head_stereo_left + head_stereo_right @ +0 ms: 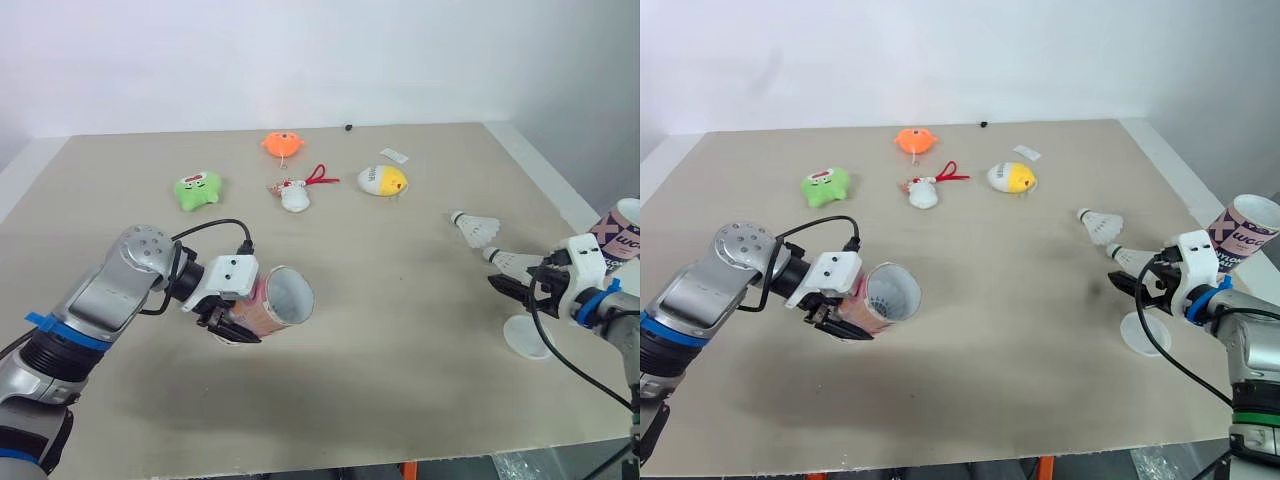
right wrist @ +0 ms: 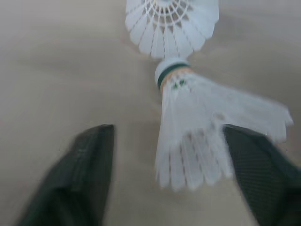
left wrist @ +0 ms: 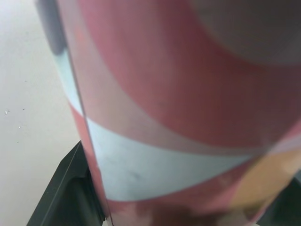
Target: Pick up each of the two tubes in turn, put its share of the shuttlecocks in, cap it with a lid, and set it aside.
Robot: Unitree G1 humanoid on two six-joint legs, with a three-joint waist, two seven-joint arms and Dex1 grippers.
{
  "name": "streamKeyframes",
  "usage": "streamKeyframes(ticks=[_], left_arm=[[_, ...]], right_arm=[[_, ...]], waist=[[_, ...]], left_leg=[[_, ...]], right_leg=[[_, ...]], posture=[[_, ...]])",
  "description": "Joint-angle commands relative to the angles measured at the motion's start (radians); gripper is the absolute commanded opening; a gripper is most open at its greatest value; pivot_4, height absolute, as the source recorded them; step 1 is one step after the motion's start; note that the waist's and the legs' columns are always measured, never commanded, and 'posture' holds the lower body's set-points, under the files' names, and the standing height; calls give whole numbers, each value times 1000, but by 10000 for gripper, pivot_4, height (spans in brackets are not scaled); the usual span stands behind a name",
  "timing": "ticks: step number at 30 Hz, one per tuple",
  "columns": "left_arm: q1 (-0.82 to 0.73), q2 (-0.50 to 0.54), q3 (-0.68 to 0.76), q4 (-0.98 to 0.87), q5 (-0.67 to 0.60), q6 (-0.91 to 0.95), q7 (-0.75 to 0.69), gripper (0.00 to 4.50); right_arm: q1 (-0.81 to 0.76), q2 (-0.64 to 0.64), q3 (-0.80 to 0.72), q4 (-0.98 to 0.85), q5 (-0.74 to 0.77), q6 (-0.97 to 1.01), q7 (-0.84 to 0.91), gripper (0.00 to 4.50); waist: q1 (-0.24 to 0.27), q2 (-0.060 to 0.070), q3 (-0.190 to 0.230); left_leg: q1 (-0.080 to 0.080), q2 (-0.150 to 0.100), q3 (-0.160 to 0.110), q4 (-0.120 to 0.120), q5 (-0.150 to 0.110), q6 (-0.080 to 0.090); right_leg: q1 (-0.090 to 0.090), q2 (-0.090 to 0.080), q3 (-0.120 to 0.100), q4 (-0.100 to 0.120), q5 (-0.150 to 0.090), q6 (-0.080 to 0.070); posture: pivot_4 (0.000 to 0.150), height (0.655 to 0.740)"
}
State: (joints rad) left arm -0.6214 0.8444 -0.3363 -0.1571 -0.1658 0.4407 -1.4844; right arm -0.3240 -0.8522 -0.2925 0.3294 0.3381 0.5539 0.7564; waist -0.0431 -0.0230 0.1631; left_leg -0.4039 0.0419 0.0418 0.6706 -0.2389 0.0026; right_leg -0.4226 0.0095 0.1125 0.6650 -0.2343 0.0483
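My left gripper (image 1: 232,322) is shut on a pink and red tube (image 1: 272,301), holding it just above the table on its side with the open mouth towards the right. The tube (image 3: 178,103) sits between black fingers (image 3: 66,197) in the left wrist view. At the right my right gripper (image 1: 507,277) is open around a white shuttlecock (image 2: 197,127) lying on the table. Just beyond it lies a second shuttlecock (image 1: 475,228). A white lid (image 1: 527,337) rests flat beside the right wrist. A second tube (image 1: 620,232) stands at the far right edge.
At the back of the tan table (image 1: 400,380) lie small toys: a green plush (image 1: 197,189), an orange one (image 1: 283,143), a white and red charm (image 1: 295,195), a yellow and white one (image 1: 383,180) and a white tag (image 1: 394,155).
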Motion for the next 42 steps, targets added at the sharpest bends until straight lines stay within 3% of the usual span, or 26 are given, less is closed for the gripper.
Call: streamKeyframes(ticks=[1,5,6,12,20,23,27,35,42], left_arm=[[15,2,2,-28,-9,8,10,30452],[18,6,4,-35,-8,11,15,30452],[17,5,4,-35,-8,10,17,30452],[17,3,2,-38,-9,10,22,30452],[11,1,-1,-25,-4,-1,19,30452],[8,-2,-4,-16,0,-10,17,30452],[-7,-16,-12,5,8,-20,13,30452],[-12,-20,-13,11,9,-22,12,30452],[-14,-23,-9,12,6,-16,22,30452]], right_arm=[[-20,0,-10,14,-5,-36,5,21923],[-27,7,-10,22,-17,-58,-7,1565],[-26,7,-12,18,-16,-58,-5,642],[40,-16,-48,-114,48,-29,78,642],[126,-128,-123,-665,366,147,296,642],[58,-146,-74,-797,473,217,287,642],[-4,-186,95,-943,459,200,345,642],[-357,-40,400,-860,393,279,300,642],[-471,2,516,-822,371,312,382,642]], waist=[[0,0,0],[0,0,0],[0,0,0],[1,0,0],[0,5,1],[-2,5,1],[5,2,1],[-2,1,2],[7,1,2]], left_leg=[[0,0,0,0,0,0],[0,0,0,0,0,0],[0,0,0,0,0,0],[0,0,0,0,0,0],[-1,0,-1,0,0,0],[0,1,-2,0,0,0],[-1,0,-4,0,0,0],[-2,-1,-2,1,0,0],[-4,-1,-3,0,-1,0]], right_leg=[[0,0,0,0,0,0],[0,0,0,0,0,0],[0,0,0,0,0,0],[0,0,0,0,0,0],[0,0,0,0,0,1],[0,1,-1,0,0,0],[0,0,-3,0,-3,-4],[-2,-2,-1,0,-2,-4],[-2,-2,-4,0,-3,-1]], posture=[[1500,7400],[1500,7400],[1500,7400],[1500,7400],[1500,7400],[1500,7400],[1500,7400],[1500,7400],[1500,7400]])
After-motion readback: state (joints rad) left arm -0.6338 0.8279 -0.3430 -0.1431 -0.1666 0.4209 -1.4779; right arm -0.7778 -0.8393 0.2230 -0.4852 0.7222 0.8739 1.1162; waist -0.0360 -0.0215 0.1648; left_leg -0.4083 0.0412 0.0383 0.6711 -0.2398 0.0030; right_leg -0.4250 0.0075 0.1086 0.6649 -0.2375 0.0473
